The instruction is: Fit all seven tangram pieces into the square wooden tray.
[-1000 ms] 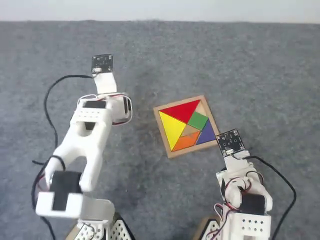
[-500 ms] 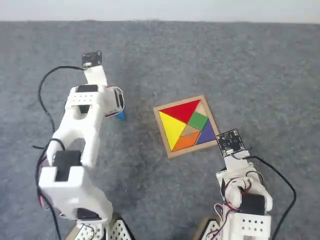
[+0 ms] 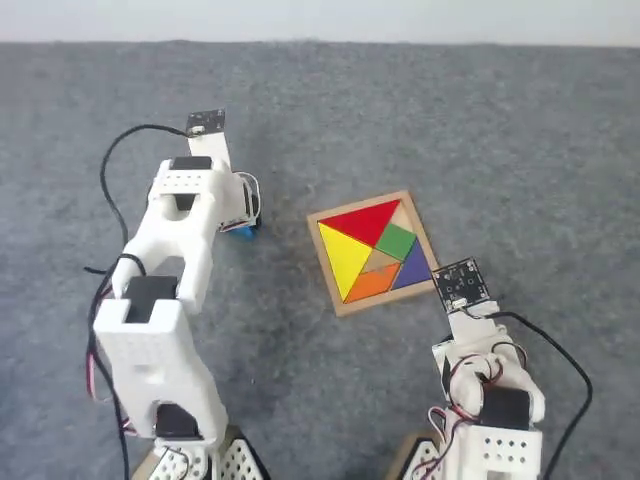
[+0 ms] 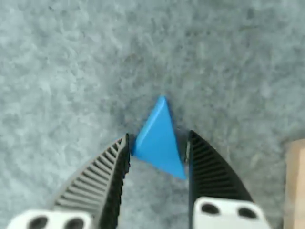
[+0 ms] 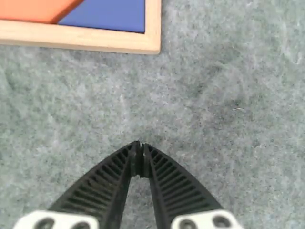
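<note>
The blue triangle (image 4: 159,140) is a small flat piece, bright sky blue with crisp edges and one sharp tip. It sits apart from the square wooden tray (image 3: 386,299), off the tray's left side as the high view shows it, over the grey carpet-like counter (image 3: 500,130). The left tool (image 4: 158,136) is closed onto it, one ribbed black jaw against each of its two longer sides. Whether the piece rests on the counter or is raised off it cannot be told. The triangle's long axis runs along the gap between the jaws, and its sharp tip points forward, away from the tool's body, while its short edge faces back between the jaws. In the tray lie a red triangle (image 3: 365,222), a yellow triangle (image 3: 342,258), a green square (image 3: 396,241), an orange piece (image 3: 370,286) and a violet piece (image 3: 412,270). Bare wood colour shows at the tray's middle and at its far right corner. The right tool (image 5: 139,160) is closed on nothing, its jaw tips meeting, and it hangs over the counter just outside the tray's near corner, beside the violet piece.
</note>
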{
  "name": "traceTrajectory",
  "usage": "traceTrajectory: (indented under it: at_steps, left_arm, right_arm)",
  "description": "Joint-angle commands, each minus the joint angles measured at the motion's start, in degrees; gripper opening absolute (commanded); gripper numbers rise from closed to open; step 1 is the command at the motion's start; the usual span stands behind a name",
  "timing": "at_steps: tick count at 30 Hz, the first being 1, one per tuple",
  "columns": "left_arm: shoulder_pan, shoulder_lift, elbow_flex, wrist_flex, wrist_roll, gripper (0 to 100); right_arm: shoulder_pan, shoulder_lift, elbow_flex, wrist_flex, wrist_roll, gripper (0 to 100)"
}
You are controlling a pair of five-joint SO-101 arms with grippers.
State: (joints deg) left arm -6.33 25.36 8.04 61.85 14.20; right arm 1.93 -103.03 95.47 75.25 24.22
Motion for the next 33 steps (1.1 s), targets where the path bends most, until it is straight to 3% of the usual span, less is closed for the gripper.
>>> traceTrajectory:
  at_steps: [1,16,33]
  left_arm:
    - [0.8,-0.4,-2.6,0.8,-2.0,18]
    - [2.2,-0.8,-2.4,0.9,-4.9,6]
    - [5.5,-0.4,-2.7,3.5,-7.3,16]
  right_arm:
    - [-0.2,-0.8,1.0,0.1,0.4,0.8]
    - [-0.2,-0.8,1.0,0.1,0.4,0.8]
    - [-0.2,-0.8,1.0,0.1,0.4,0.8]
